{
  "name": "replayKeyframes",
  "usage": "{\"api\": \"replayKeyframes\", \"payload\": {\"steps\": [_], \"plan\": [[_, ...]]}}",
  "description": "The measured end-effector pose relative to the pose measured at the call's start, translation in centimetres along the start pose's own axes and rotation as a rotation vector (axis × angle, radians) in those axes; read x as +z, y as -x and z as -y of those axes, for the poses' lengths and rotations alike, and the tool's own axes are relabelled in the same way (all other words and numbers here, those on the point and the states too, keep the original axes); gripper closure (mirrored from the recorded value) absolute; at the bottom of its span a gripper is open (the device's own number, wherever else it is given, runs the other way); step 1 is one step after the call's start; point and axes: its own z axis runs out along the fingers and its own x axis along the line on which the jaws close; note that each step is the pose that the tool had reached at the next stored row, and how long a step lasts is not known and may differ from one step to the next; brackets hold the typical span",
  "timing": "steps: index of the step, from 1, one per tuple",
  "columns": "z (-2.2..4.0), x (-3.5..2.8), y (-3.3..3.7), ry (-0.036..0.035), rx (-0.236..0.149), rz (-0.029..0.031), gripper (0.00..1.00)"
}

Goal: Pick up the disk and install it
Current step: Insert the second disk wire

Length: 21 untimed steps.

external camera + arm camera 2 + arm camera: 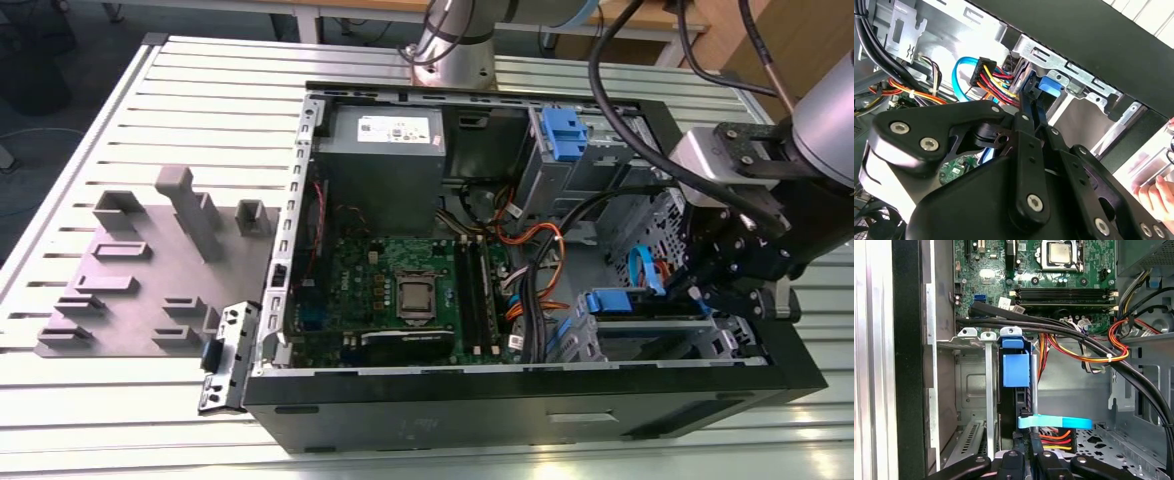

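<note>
In the first wrist view the claw [1026, 460] sits nearest, its black fingers [1010, 460] narrowed onto the disk [1015, 390], which stands on edge in the metal drive cage [971, 390], long axis running away from the claw toward the motherboard [1054, 280] (blue tab foremost). In the exterior view the arm [787, 170] reaches down into the case [534, 400] on the desk [134, 400]
</note>
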Motion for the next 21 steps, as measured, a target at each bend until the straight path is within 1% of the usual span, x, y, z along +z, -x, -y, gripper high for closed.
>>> {"api": "replayKeyframes", "payload": {"steps": [5,6,7,8,12,14,21], "plan": [[0.00,0.02,0.00,0.0000,0.000,0.0003,0.84],[0.00,0.08,0.01,0.0002,0.000,0.0018,0.82],[0.00,0.10,0.00,0.0002,0.000,0.0018,0.82],[0.00,0.09,0.00,0.0001,0.000,0.0016,0.76],[0.00,-0.05,0.01,0.0000,0.000,0.0001,0.76],[0.00,-0.34,0.02,0.0000,0.000,0.0006,0.76],[0.02,-2.39,0.13,0.0000,0.000,0.0005,0.76]]}}
